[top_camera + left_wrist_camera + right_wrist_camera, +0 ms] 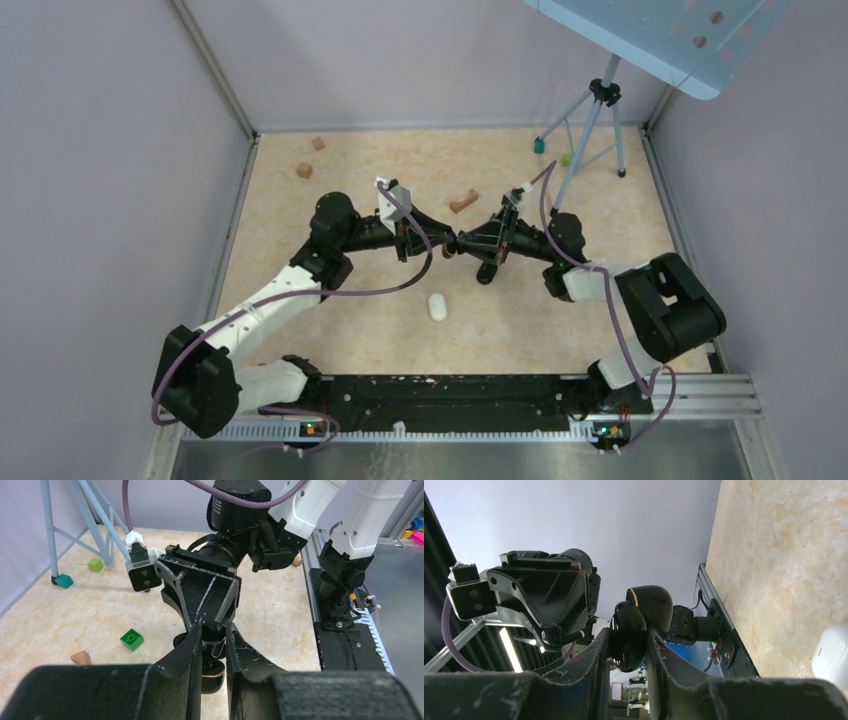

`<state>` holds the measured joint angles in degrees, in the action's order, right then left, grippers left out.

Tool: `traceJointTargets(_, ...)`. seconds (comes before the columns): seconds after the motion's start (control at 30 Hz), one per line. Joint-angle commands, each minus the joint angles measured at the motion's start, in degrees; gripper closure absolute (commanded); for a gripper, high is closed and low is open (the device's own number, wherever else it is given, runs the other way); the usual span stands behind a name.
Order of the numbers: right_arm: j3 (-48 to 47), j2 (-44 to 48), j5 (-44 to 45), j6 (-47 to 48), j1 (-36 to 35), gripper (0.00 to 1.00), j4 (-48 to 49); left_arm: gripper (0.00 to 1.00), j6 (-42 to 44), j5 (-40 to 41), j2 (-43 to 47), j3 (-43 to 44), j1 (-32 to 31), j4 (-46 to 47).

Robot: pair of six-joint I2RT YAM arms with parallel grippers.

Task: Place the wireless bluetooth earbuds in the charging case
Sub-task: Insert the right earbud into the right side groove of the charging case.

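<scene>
My two grippers meet tip to tip above the middle of the table. In the right wrist view my right gripper is shut on the glossy black charging case, whose gold-rimmed lid stands open. My left gripper is shut on a black earbud, its stem pointing down toward the case just below. From above, the left gripper and right gripper almost touch, and they hide the earbud and case. No other earbud shows.
A white oval pod lies on the table in front of the grippers. Wooden blocks and a teal block sit further back. A tripod stands back right. A green brick lies nearby.
</scene>
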<state>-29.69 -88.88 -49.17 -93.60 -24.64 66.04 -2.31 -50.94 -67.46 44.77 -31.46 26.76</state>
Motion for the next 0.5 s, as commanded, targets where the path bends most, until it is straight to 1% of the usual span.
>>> traceJointTargets(0.0, -0.27, 3.24, -0.87, 1.75, -0.71, 1.0, 1.76, 1.0, -0.35, -1.56, 0.35, 1.92, 0.1, 3.74)
traceJointTargets(0.23, -1.17, 7.62, -1.27, 6.26, -0.69, 1.0, -6.6, 1.0, -0.64, -2.27, -0.43, 2.3, 0.15, 4.37)
traceJointTargets(0.33, -3.16, 9.2, -2.4, 9.51, -0.74, 1.0, -12.16, 1.0, -1.3, -3.16, -1.0, 1.82, 0.14, 5.42)
traceJointTargets(0.4, -4.41, 9.87, -3.04, 11.46, -0.72, 1.0, -15.59, 1.0, -1.61, -4.42, -1.62, 1.97, 0.11, 5.66)
traceJointTargets(0.47, -4.91, 9.99, -3.29, 12.25, -0.67, 1.0, -17.05, 1.0, -1.69, -6.08, -1.96, 2.35, 0.1, 5.75)
